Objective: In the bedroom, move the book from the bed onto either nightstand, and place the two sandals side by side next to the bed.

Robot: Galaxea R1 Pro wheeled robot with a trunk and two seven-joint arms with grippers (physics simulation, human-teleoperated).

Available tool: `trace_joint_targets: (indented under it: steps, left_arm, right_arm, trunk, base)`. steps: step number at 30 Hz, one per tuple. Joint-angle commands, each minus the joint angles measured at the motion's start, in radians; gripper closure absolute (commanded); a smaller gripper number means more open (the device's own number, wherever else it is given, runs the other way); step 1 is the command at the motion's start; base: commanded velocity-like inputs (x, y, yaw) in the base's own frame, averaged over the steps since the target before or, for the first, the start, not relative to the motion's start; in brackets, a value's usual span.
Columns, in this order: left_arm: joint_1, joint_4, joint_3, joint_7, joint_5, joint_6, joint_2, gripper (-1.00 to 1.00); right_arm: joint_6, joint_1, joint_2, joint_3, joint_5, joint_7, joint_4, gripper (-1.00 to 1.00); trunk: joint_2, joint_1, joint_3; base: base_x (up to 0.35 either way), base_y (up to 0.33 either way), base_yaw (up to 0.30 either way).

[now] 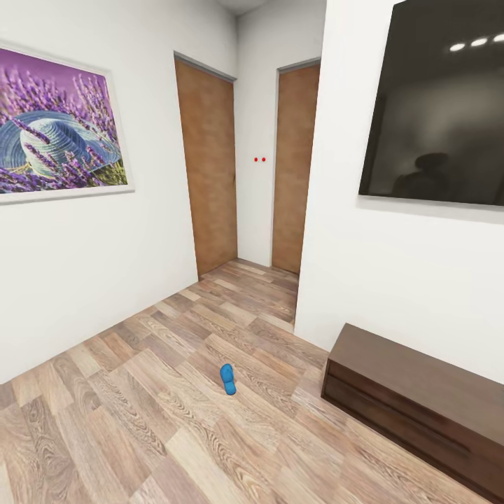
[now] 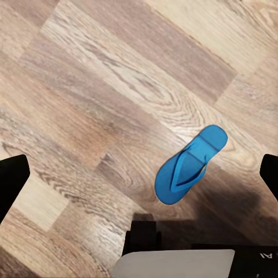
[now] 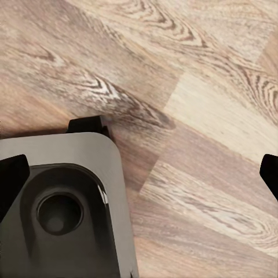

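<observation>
Between the open left hand's (image 2: 139, 174) fingers, a blue sandal (image 2: 190, 164) on floor.

Single bright blue sandal (image 1: 227, 379) lying flat on light wood-plank floor (image 1: 140, 420), well apart from every wall. Framed lavender picture (image 1: 59, 126) hanging on white wall at left. Two brown doors (image 1: 207, 168) shut at the far end of a short passage, one on the left side, the other (image 1: 294, 168) facing forward, two small red dots (image 1: 260, 159) on the white wall between. Large dark screen (image 1: 437, 105) mounted on the right wall, above a long low dark brown bench cabinet (image 1: 420, 399) set against it.
</observation>
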Motion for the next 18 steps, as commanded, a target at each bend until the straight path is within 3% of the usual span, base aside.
trace_joint_targets:
  steps: [1,18]
  left_arm:
    - [0.000,-0.002,0.000,0.002,0.000,0.006,0.000,-1.00]
    - [0.000,-0.002,-0.001,0.002,0.000,0.006,0.000,-1.00]
  right_arm:
    - [-0.004,-0.001,0.001,-0.005,0.000,0.000,0.001,-1.00]
    - [-0.008,-0.001,0.003,-0.005,0.000,0.001,-0.002,-1.00]
  trunk:
    - [-0.001,0.000,-0.001]
    - [-0.001,0.000,-0.001]
  base:
    - [0.000,0.004,0.000]
    - [0.000,0.001,0.000]
